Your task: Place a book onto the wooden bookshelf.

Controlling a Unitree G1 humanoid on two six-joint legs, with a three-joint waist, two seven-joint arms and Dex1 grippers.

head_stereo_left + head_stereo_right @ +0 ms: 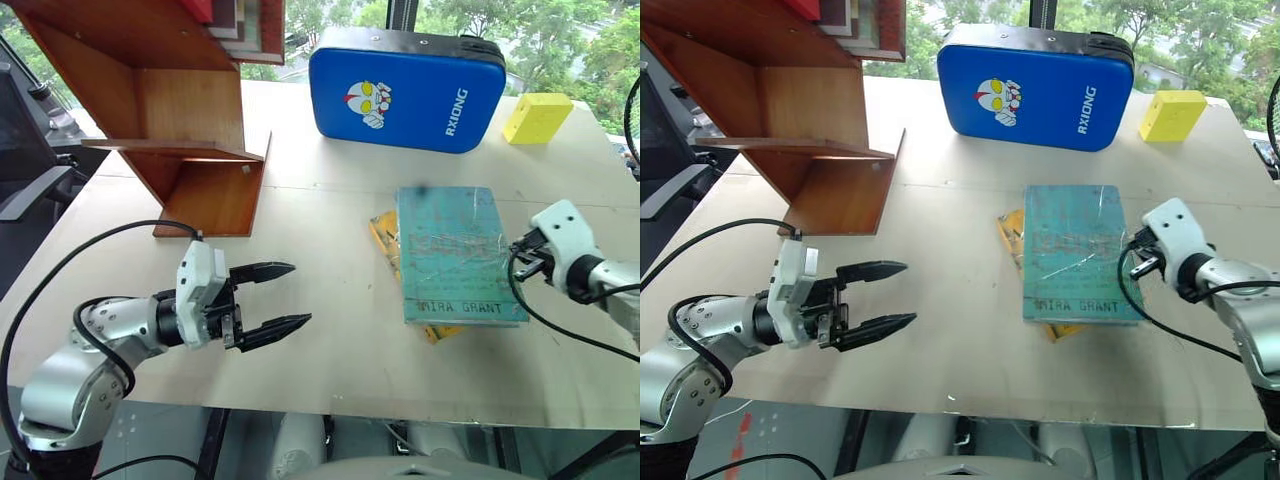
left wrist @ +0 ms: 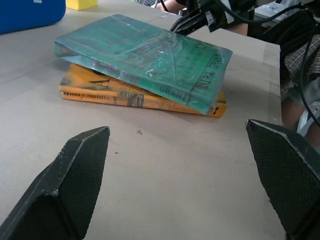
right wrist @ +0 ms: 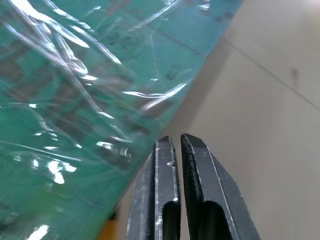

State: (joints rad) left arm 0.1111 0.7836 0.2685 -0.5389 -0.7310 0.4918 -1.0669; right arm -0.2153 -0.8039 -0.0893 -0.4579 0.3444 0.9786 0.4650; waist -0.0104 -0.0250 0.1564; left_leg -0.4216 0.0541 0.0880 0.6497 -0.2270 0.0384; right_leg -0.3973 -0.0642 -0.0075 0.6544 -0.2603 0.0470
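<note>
The teal-green book (image 1: 455,250), its cover glossy and worn with "MIRA GRANT" along the near edge, lies flat on top of a yellow book (image 1: 383,235) at the table's middle right. My right gripper (image 1: 515,250) is shut, its fingertips (image 3: 172,145) right at the book's right edge with nothing between them. My left gripper (image 1: 300,294) hangs open over the table's near left and points toward the books (image 2: 145,65), well short of them. The reddish-brown wooden bookshelf (image 1: 170,100) stands at the far left.
A blue padded case (image 1: 405,90) stands upright at the back centre, and a yellow block (image 1: 537,117) sits to its right. Bare tabletop (image 1: 330,230) separates the shelf from the books. A person's clothing shows beyond the table edge in the left wrist view.
</note>
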